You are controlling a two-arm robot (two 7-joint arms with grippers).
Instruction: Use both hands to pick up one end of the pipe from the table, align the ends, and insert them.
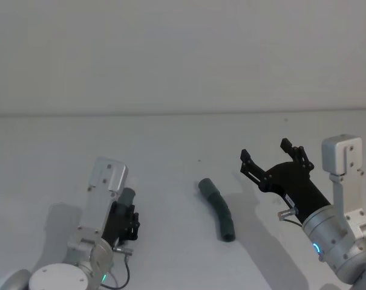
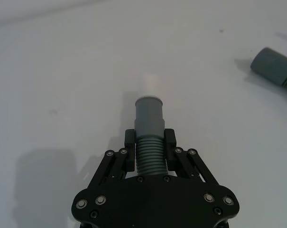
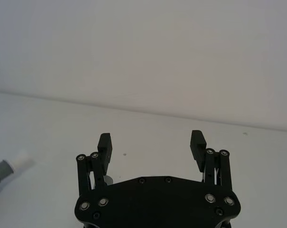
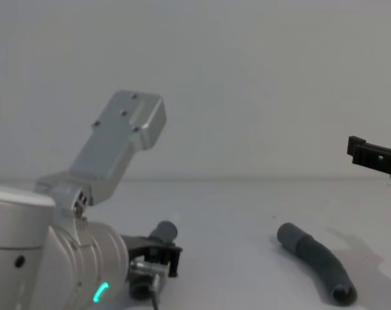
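— Now, the loose pipe piece (image 1: 218, 208) lies flat on the desk (image 1: 170, 145), gently bent, its long axis running from near-right to far-left.
— And left of it, the left pincer (image 2: 149, 142) sits low over the desk, clamped on the ribs of a second pipe piece (image 2: 149, 159). Its cuff (image 2: 149, 116) juts straight out past the fingertips, white tip (image 3: 21, 159) leading.
— Right of the loose piece, the right pincer (image 3: 151, 140) hangs raised above the desk, jaws spread wide.

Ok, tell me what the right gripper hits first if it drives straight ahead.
Nothing close, as far as I can see: the open right gripper points over the table toward the back wall. The loose hose piece lies off to its left, probably out of line.
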